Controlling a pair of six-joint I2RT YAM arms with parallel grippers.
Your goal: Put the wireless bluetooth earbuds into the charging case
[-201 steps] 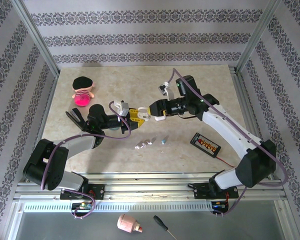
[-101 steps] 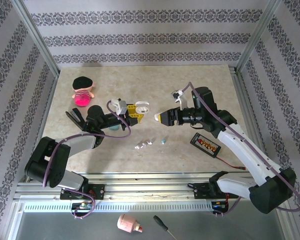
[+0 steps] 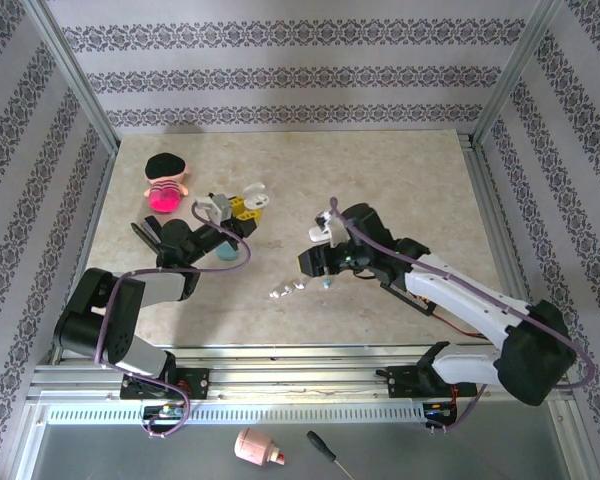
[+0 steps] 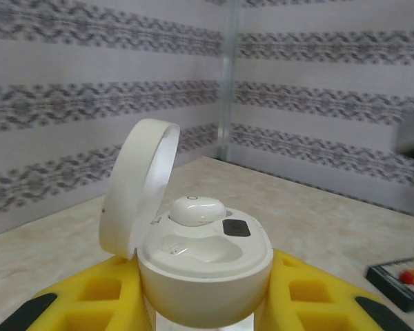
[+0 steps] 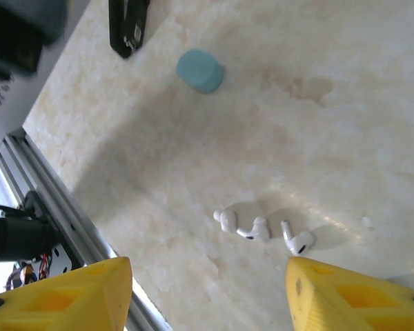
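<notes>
My left gripper (image 3: 237,206) is shut on a white charging case (image 4: 205,265), held between its yellow fingers (image 4: 317,293). The case's lid (image 4: 139,183) stands open, and one white earbud (image 4: 197,209) sits in the far socket. The near socket is bare. Three white earbuds (image 5: 257,229) lie loose on the table, also seen from above as white earbuds (image 3: 285,291) with a small teal earbud (image 3: 325,284) to their right. My right gripper (image 5: 207,276) hangs open well above them, slanting down, with nothing between its fingers. From above, the right gripper (image 3: 316,264) is over the near middle of the table.
A teal case (image 5: 200,70) lies on the table under the left arm, next to a black object (image 5: 127,27). A pink doll (image 3: 165,186) stands at the back left. A black device (image 4: 400,276) lies to the right. The table's metal front rail (image 5: 62,214) runs close by.
My right gripper has drawn back from the case and come down over the loose earbuds near the table's front. My left gripper has carried the open case leftward and farther back.
</notes>
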